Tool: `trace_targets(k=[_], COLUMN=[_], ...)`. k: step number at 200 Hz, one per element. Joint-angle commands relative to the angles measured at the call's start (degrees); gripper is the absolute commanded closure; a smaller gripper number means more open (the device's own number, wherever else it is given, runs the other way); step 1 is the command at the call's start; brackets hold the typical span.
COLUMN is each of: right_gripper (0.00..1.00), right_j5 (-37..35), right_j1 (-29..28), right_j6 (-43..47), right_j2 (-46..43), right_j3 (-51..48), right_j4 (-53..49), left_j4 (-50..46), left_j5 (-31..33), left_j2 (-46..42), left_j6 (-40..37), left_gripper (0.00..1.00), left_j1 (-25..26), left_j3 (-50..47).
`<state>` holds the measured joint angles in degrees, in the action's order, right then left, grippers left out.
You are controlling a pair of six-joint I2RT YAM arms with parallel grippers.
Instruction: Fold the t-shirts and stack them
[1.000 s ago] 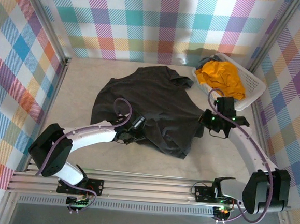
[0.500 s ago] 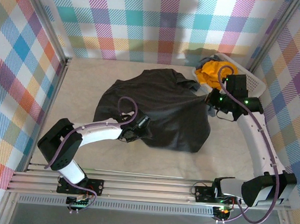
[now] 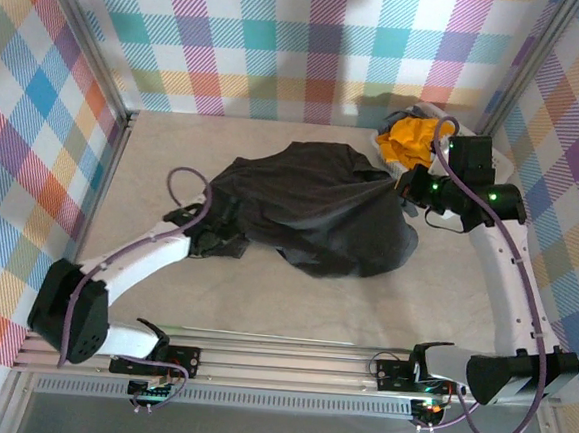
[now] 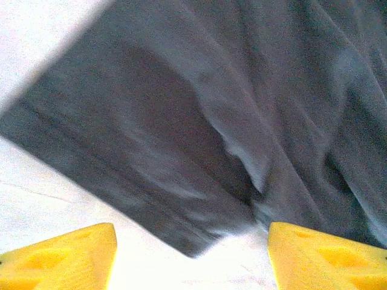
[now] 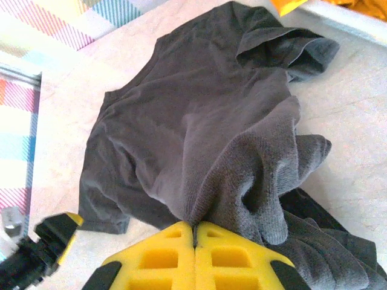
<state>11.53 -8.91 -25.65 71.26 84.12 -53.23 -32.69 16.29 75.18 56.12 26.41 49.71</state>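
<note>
The dark charcoal grey t-shirt point(image 3: 310, 208) lies rumpled across the middle of the table, pulled up toward the back right. My right gripper point(image 3: 404, 185) is shut on a pinch of its fabric; in the right wrist view the yellow pads point(image 5: 195, 248) meet with grey cloth point(image 5: 199, 121) gathered between them. My left gripper point(image 3: 196, 231) is at the shirt's left edge. In the left wrist view its fingertips point(image 4: 60, 257) stand wide apart, open, with a corner of the shirt point(image 4: 181, 151) just ahead and bare table between them. The mustard t-shirt point(image 3: 416, 141) sits bunched in the basket.
The white lattice basket point(image 5: 341, 13) stands at the back right corner, partly behind my right arm. Plaid walls enclose the table on three sides. The metal rail point(image 3: 278, 361) runs along the near edge. Bare tabletop point(image 3: 153, 166) lies left of the shirt.
My right gripper has drawn the grey shirt up and toward the back right. My left gripper has swung left along the shirt to its left edge, opening wider.
</note>
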Motion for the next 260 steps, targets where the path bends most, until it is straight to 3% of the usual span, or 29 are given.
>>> trace_targets(k=[1, 15, 35, 60, 110, 134, 179, 200, 209, 242, 260], right_gripper=[1.00, 1.00, 1.00, 1.00, 1.00, 1.00, 1.00, 0.62, 0.54, 0.44, 0.48], right_j5=[5.0, 8.0, 13.2, 18.9, 20.6, 14.0, 7.0, 6.4, 5.3, -2.8, -6.7], right_j1=[0.5, 0.5, 0.5, 0.5, 0.5, 1.5, 6.6, 7.2, 7.2, 7.2, 7.1], right_j6=[1.5, 1.6, 1.4, 1.1, -2.5, -1.0, -0.1, 0.4, 0.6, -0.5, -3.9], right_j2=[-2.7, -3.3, -4.3, -6.9, -8.6, -0.8, 24.5, 32.4, 33.0, 22.2, 13.6], right_j3=[1.8, 2.0, 2.9, 4.7, 6.3, 6.4, 11.1, 14.0, 13.6, 3.4, -5.5], right_j4=[-0.2, 0.1, 0.1, -0.6, 1.8, 4.2, 12.5, 11.5, 10.9, 10.1, 7.3], left_j4=[-8.2, -3.7, 2.9, 3.2, 3.9, 4.2, 2.9, 0.9, -0.2, -3.1, -3.3], left_j5=[-1.6, -7.3, -14.5, -10.4, -8.7, -8.6, -8.5, -7.8, -7.2, -5.6, -6.3], left_j2=[-1.1, 0.4, 3.9, 5.0, 8.7, 13.2, 19.7, 18.7, 17.7, 14.8, 15.0], left_j6=[-3.4, -6.4, -7.2, -5.4, -3.6, -4.6, -5.8, -7.3, -8.2, -11.2, -12.2], left_gripper=[0.31, 0.31, 0.36, 0.37, 0.36, 0.37, 0.37, 0.36, 0.36, 0.35, 0.35], left_j1=[-7.1, -11.1, -10.8, -4.5, -4.0, -4.0, -4.0, -4.0, -4.0, -5.0, -7.2], left_j3=[-3.1, -4.6, -4.1, -1.4, 0.9, 4.3, 10.8, 12.5, 13.2, 14.0, 13.6])
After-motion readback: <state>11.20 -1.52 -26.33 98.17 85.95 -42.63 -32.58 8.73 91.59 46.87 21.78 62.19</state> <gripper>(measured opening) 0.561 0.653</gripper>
